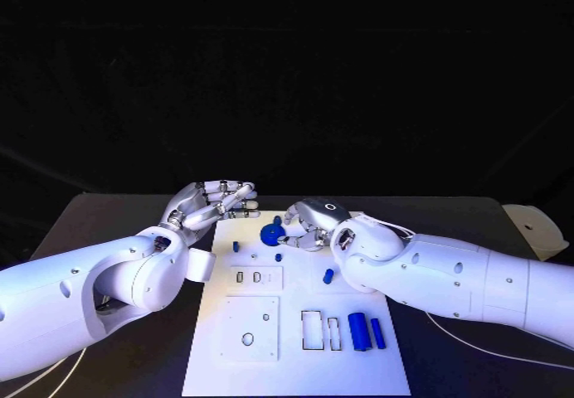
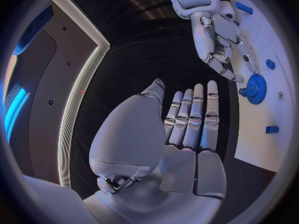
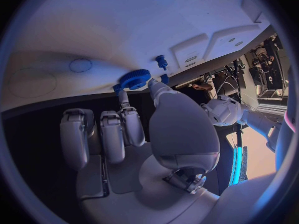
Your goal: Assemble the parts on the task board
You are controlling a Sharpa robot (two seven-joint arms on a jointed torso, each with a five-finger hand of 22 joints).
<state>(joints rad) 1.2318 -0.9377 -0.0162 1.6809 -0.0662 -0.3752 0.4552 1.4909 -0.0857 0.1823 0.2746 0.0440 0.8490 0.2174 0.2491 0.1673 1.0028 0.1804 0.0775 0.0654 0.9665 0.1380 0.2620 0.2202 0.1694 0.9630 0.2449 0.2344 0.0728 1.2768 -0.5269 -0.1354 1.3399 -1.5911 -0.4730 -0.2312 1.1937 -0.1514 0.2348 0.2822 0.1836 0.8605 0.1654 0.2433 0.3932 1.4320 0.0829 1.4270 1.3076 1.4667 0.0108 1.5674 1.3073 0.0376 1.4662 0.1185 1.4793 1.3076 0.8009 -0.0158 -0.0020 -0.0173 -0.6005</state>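
The white task board lies in the middle of the black table. A blue gear stands near its far end, and my right hand is beside it, not gripping it. The right wrist view shows the gear at the fingertips, against the board. My left hand hovers off the board's far left corner, fingers straight and holding nothing. From the left wrist, the left hand lies flat beside the gear and the right hand.
Small blue pegs and a blue piece sit mid-board. Two blue cylinders lie near the front right, beside rectangular slots. Raised white plates occupy the left side. A pale object sits at the table's right edge.
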